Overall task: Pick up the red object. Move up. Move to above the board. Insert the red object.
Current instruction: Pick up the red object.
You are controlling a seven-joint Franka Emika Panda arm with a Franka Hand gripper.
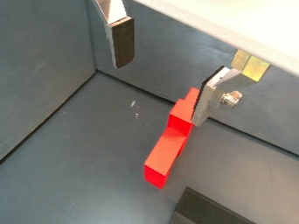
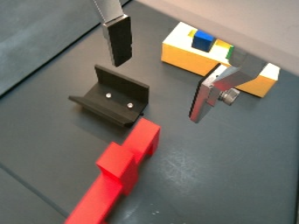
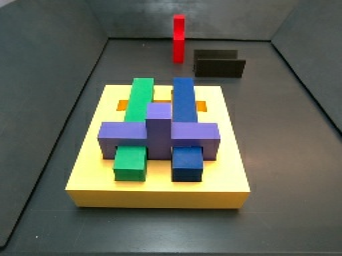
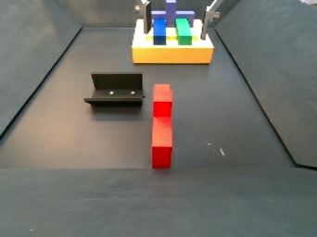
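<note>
The red object [image 4: 161,125] is a long bar with a stepped end, lying flat on the dark floor; it also shows in both wrist views [image 1: 170,144] [image 2: 117,171] and far back in a side view [image 3: 178,38]. The board [image 3: 94,170] is a yellow block carrying blue, green and purple pieces; it also shows in a side view [image 4: 173,54] and a wrist view [image 2: 187,52]. My gripper [image 1: 163,74] [image 2: 163,74] is open and empty, high above the floor between the red object's near end and the board. In a side view the gripper [image 4: 177,11] shows at the upper edge.
The fixture [image 4: 118,90] stands on the floor beside the red object, and shows in a wrist view [image 2: 111,101] and a side view [image 3: 219,63]. Grey walls enclose the floor on the sides.
</note>
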